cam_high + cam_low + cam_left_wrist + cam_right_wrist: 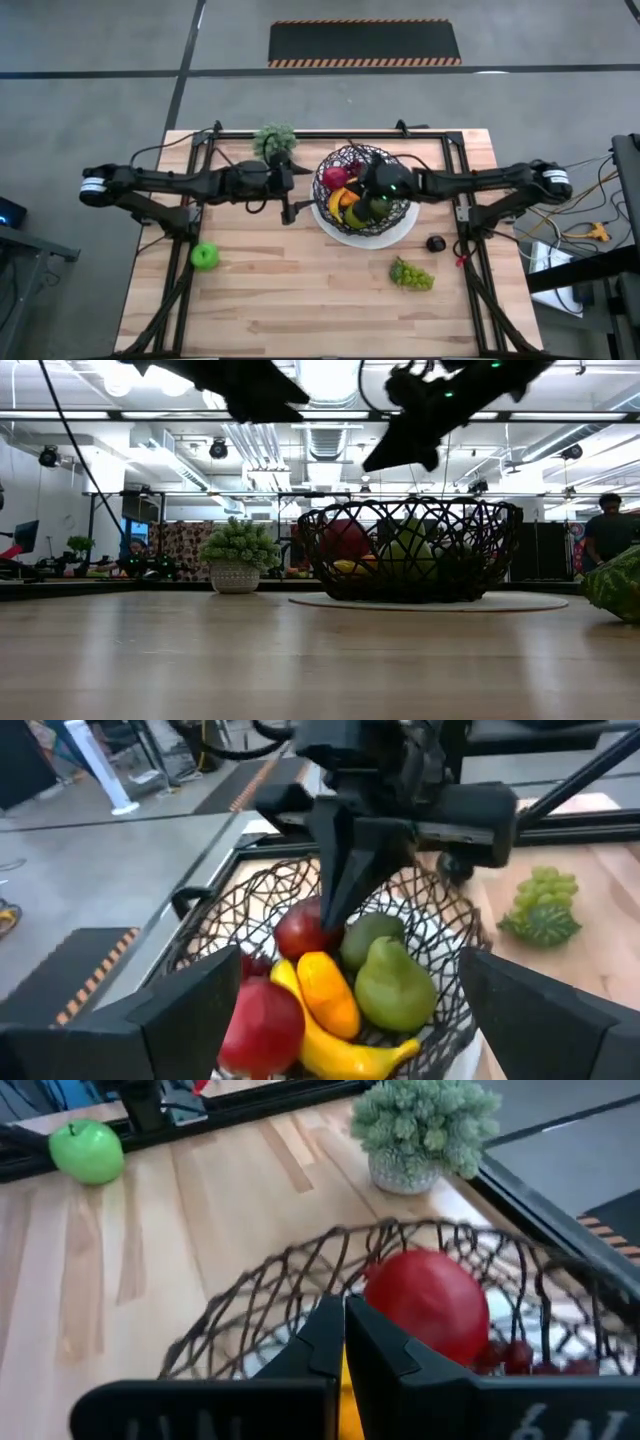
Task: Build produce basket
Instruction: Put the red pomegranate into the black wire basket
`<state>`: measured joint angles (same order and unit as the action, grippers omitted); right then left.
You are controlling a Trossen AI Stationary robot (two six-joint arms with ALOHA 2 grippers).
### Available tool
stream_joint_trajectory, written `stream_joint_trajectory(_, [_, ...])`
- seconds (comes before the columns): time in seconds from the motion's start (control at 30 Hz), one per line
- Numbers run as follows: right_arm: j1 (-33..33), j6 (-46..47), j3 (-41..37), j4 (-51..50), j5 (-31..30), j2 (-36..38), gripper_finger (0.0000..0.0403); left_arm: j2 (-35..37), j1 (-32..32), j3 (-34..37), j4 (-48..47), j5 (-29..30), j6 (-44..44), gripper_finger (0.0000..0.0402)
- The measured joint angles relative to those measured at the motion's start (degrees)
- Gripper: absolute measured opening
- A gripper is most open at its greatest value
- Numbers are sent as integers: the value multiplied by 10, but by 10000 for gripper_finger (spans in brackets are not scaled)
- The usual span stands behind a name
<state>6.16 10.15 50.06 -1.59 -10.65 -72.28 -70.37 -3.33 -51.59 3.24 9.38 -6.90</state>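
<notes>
The right tool (335,915) is hovering over the basket (330,215), fingers pressed together, gripping nothing. The left tool (290,192) is waiting beside the basket, spread wide.

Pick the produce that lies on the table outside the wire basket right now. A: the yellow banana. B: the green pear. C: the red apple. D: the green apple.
D: the green apple sits alone on the bare wood near the table's left side, well apart from the basket, while banana, pear and red apple all lie inside it.

Fruit-filled wire basket (364,208) mid-table
</notes>
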Motion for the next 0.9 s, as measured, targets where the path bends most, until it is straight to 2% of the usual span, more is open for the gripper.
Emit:
stream_joint_trajectory(0.43, [81,-104,220,-200,58,-155,8,28,-1,57,53,19,-1,354])
stream_joint_trajectory(0.53, [95,-118,262,-243,93,-185,8,31,0,60,53,22,-1,354])
stream_joint_trajectory(0.9, [111,-152,321,-270,107,-248,8,41,0,60,53,32,-14,354])
